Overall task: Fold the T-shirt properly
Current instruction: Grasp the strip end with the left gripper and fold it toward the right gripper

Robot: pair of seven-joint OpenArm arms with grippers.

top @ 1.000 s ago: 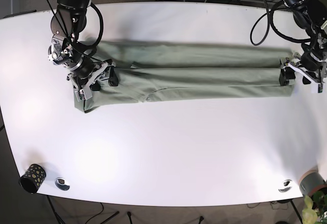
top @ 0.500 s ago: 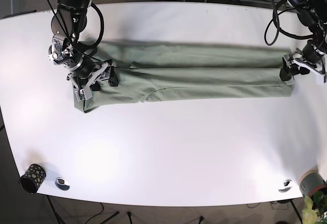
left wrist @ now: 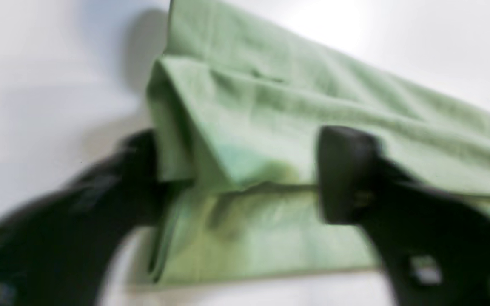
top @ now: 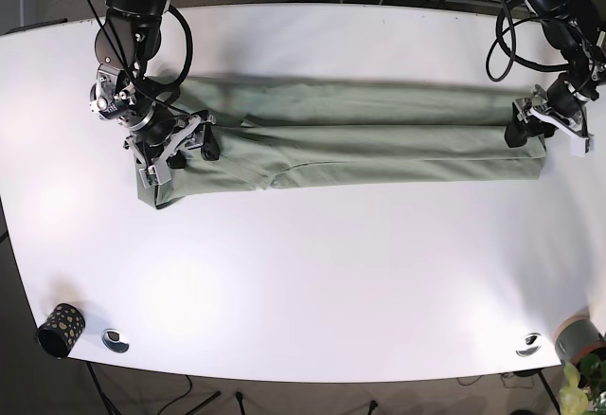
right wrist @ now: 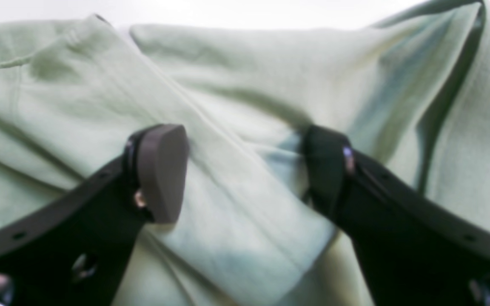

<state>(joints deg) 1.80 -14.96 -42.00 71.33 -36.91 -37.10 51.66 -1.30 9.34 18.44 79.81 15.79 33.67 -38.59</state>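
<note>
On the white table (top: 303,282), the T-shirt (top: 350,140) lies folded into a long green band. At the band's left end in the base view, my right gripper (right wrist: 245,170) stands spread wide, its fingers (right wrist: 162,170) pressing on the layered cloth. At the band's far end, my left gripper (left wrist: 245,178) also gapes wide astride the folded corner.

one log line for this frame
shirt: long folded strip | left gripper: open, straddling end | right gripper: open, on sleeve end
</note>
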